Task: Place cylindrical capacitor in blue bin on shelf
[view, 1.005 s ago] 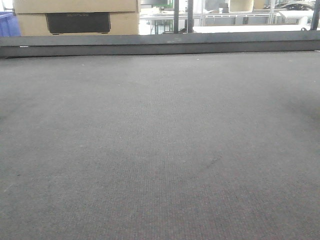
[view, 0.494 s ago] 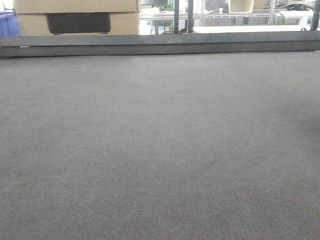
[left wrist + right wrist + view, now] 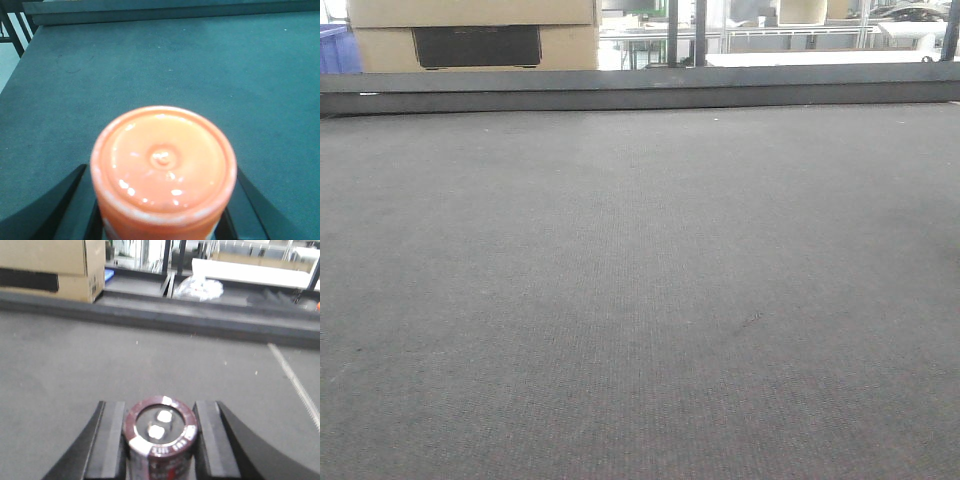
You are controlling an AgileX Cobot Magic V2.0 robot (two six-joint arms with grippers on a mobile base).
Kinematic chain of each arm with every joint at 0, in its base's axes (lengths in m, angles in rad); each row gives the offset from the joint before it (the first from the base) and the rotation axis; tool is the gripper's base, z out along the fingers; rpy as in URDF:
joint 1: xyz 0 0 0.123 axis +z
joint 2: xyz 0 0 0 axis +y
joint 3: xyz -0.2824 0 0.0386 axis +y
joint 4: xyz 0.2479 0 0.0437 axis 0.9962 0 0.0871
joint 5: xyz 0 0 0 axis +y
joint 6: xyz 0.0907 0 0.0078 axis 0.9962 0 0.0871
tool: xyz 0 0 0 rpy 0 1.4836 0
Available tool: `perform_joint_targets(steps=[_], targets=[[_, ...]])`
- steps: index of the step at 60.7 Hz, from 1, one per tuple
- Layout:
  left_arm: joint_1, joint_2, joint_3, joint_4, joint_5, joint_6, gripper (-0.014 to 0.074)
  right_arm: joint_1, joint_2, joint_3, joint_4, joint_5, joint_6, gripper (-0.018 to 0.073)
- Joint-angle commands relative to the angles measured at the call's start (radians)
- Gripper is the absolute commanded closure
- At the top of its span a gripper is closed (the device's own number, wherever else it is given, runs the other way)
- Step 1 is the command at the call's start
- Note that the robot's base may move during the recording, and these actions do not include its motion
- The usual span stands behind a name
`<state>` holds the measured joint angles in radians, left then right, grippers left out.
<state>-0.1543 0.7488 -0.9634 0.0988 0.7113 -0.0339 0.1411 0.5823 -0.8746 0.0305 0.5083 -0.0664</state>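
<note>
The cylindrical capacitor (image 3: pixel 160 432), dark with a white stripe and two metal terminals on top, stands upright between the black fingers of my right gripper (image 3: pixel 159 412). The gripper is shut on it, a pad against each side. My left gripper (image 3: pixel 161 200) is shut on a larger orange cylinder (image 3: pixel 162 160), whose glossy end faces the camera. Both hover over the dark grey felt table (image 3: pixel 620 250). The shelf is out of view. A blue plastic edge (image 3: pixel 335 45) shows at the far top left; I cannot tell whether it is the blue bin. Neither gripper appears in the front view.
A raised dark ledge (image 3: pixel 640 88) runs along the table's far edge. Behind it sits a cardboard box (image 3: pixel 470 30) with a black label, and in the right wrist view a crumpled plastic bag (image 3: pixel 200 287). The table's left edge (image 3: pixel 22 55) drops off beside black legs.
The far ledge has stayed practically where it was in the front view, and a faint shadow at the right has faded. Nothing else differs.
</note>
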Motion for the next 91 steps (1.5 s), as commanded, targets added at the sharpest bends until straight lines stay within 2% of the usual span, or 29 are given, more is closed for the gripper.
perform_joint_targets(steps=[1,91], targets=[[-0.001,-0.006,-0.009,0.001,-0.028,-0.004,0.0708,-0.001,-0.024,0.002,-0.001,-0.014,-0.002,0.0692],[-0.001,-0.006,-0.009,0.001,-0.030,-0.004,0.0708,-0.001,-0.028,0.002,-0.001,-0.014,-0.002,0.0692]])
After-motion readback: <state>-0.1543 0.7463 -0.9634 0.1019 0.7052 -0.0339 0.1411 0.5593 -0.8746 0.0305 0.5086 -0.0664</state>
